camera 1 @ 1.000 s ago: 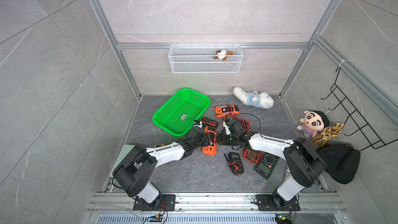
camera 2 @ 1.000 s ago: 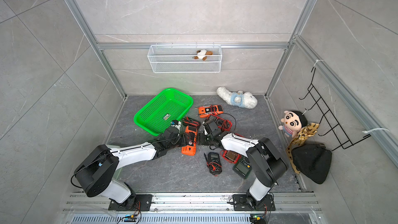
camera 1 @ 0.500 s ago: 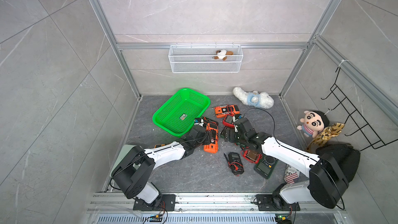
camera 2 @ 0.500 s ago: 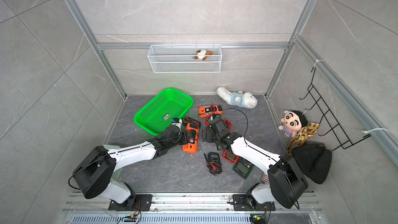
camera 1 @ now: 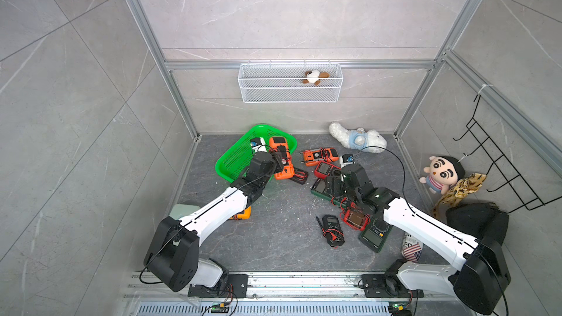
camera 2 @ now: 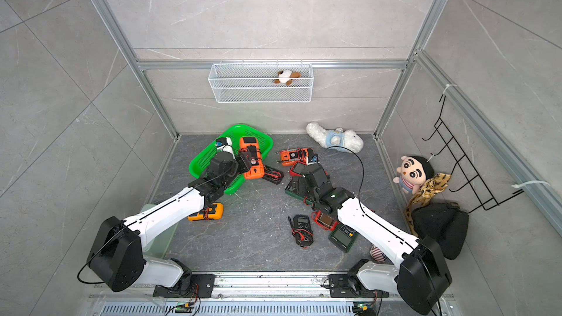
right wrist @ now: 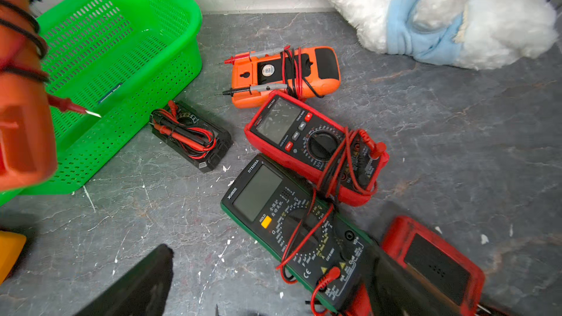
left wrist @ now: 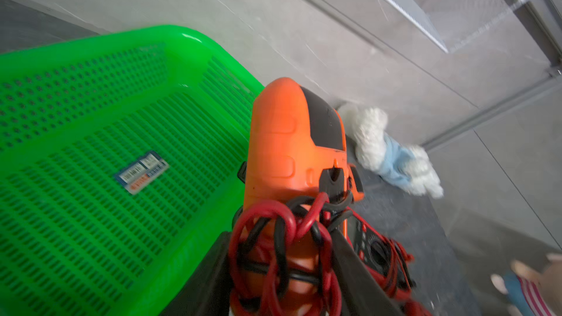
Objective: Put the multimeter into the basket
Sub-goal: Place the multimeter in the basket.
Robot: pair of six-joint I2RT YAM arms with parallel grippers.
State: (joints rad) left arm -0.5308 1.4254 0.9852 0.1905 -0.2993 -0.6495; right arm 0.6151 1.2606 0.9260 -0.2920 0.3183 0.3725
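Left arm partly hides the yellow multimeter; basket label print blurred

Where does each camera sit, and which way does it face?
Top views: high in front, looking down at the floor; the whole left arm and right arm show.
Left wrist: on the left arm, looking along the left gripper at the orange multimeter it holds beside the green basket.
Right wrist: on the right arm, looking down past the open right gripper at a green multimeter.
Shared: both wrist views catch the basket and white plush.
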